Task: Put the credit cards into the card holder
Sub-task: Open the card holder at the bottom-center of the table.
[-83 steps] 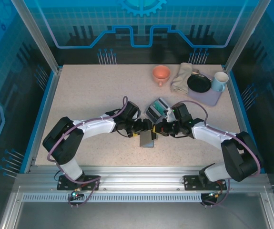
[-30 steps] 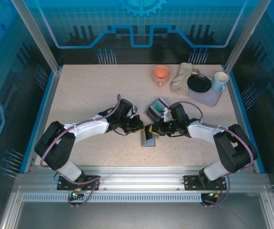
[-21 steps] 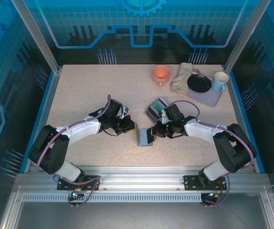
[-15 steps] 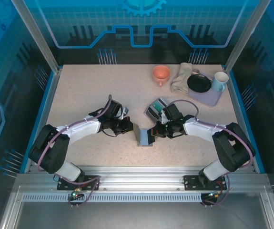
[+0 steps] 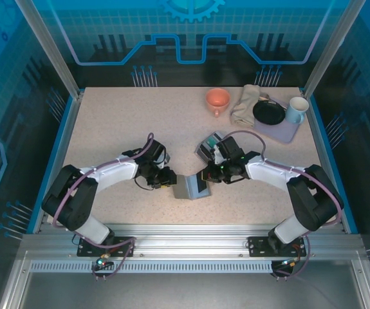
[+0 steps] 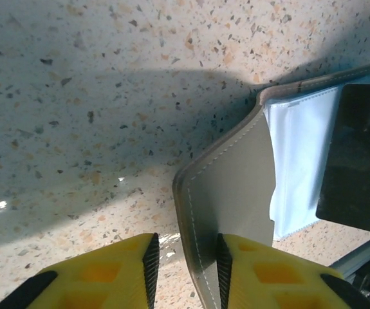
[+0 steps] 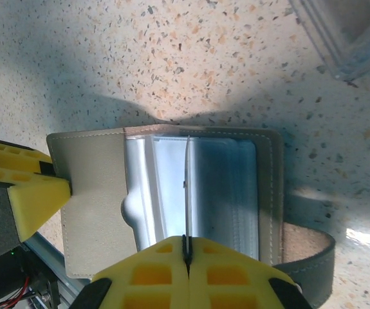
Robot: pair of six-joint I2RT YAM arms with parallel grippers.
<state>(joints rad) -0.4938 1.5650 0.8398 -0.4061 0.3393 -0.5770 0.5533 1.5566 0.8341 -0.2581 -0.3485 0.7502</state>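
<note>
**One card at the holder, not yet seated; the others wait**

The card holder (image 5: 190, 188) lies open on the desk (image 5: 120, 122) between my two arms. My left pincer (image 6: 186, 275) is a little open. The cover flap stands between its fingers, with a small gap on one side. My right pincer (image 7: 186, 261) is closed on a dark card (image 6: 358, 154), held on its edge over the clear sleeves. Whether its lower edge is inside a pocket, I cannot tell. The other cards (image 5: 206, 144), teal and whitish, lie just behind the right pincer, so I judge that most of the work is left.
</note>
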